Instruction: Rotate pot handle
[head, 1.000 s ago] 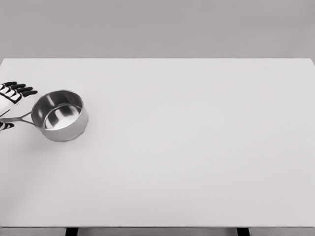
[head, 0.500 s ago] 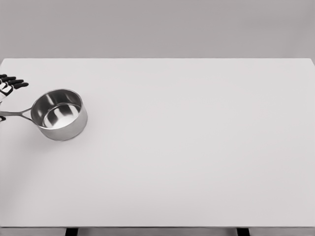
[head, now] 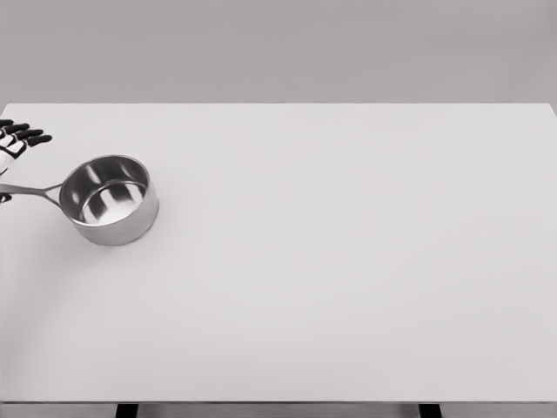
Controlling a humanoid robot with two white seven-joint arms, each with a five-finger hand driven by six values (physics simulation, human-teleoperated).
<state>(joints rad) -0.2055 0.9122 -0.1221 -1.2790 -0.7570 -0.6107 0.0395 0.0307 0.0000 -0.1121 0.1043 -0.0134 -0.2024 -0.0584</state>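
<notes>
At the far left edge of the head view, the robot's left hand (head: 12,146), white with black fingertips, shows only in part: most of the palm and the whole arm are cut off by the picture's border. Its black-tipped fingers (head: 35,138) reach rightward over the table, stacked close to one another and held fairly straight, slightly fanned rather than curled. A dark bit of the hand sits at the very edge just under the end of the handle, perhaps the thumb, though so little of it shows that this is uncertain. Whether the hand is actually gripping the handle cannot be told, since the place where they would meet lies at or beyond the frame's edge.

The thin, straight metal handle (head: 33,190) runs from that left edge toward the right, dipping slightly, and joins the wall of the shiny round stainless-steel saucepan (head: 110,201). The fingers lie above the handle in the picture, near it but apart from it. The pot stands upright on the left part of the table, well back from the near edge, its open mouth showing a bright polished inside with nothing in it.

The broad, flat white table (head: 348,261) stretches to the right, against a plain grey wall (head: 278,48).
</notes>
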